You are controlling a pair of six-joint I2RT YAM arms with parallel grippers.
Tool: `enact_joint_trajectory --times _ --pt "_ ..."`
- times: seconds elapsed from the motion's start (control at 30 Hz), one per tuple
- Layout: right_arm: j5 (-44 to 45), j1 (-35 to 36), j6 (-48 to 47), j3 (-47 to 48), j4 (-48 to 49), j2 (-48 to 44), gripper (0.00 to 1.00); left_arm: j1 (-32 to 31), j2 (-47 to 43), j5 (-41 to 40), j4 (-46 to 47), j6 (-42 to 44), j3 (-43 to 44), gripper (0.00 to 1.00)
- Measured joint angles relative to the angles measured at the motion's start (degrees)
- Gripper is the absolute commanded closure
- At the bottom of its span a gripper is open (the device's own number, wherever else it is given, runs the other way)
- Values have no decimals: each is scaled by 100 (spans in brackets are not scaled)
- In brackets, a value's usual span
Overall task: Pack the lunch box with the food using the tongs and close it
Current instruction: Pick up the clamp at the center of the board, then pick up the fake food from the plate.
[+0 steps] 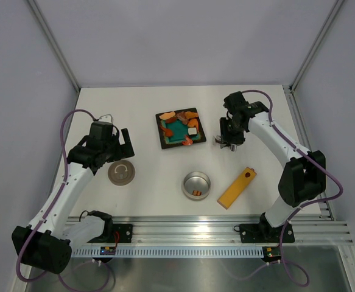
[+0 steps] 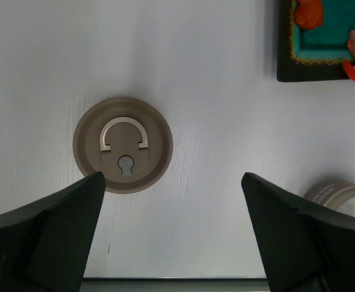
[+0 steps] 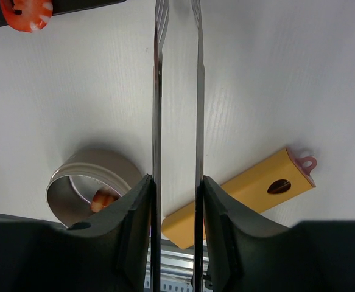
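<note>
1. Firstly, the tongs [image 3: 156, 91] are in the right gripper [image 3: 177, 179]. Its two fingers press on the outer sides of the two thin arms, beside the black plate [image 1: 162, 141]. The tips run out of the wrist view, so I cannot tell if they carry anything.
2. These tongs look light, stiff and springy, and the polished metal is probably slippery. I judge the best hold is across both arms, well behind the tips, with a gentle squeeze.
3. Most of the food [image 1: 183, 125] lies on the plate. One orange piece [image 1: 196, 193] is already in the lunch box [image 1: 196, 184]. The pieces look small and light, and they may slip from smooth tips.
4. The lunch box stands open near the front of the table [image 1: 140, 103], between its lid [image 1: 121, 173] and a yellow bar [image 1: 237, 187]. It seems light and could slide if pushed.
5. The lid lies flat under the left gripper [image 2: 174, 243], which is wide open and holds nothing. Its handle lies flat too, so probably the rim is the place to hold.
6. The table is white, smooth and matte, with plain grey walls around it.
</note>
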Motion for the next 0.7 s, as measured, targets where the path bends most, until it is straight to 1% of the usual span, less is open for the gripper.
enact_joint_trajectory --times 0.17,0.33,0.53,0.63,0.7 --pt "107 0 28 26 -96 -9 56 -2 0 0 0 0 0 1" --pt "173 4 98 313 -197 -184 56 -4 0 2 0 0 0 1" --pt "216 201 168 1139 -184 -293 57 -4 0 2 0 0 0 1" --pt "236 487 170 1617 -155 -101 56 -4 0 -2 0 0 0 1" --pt "249 691 157 1980 -140 192 56 -4 0 -2 -2 0 0 1"
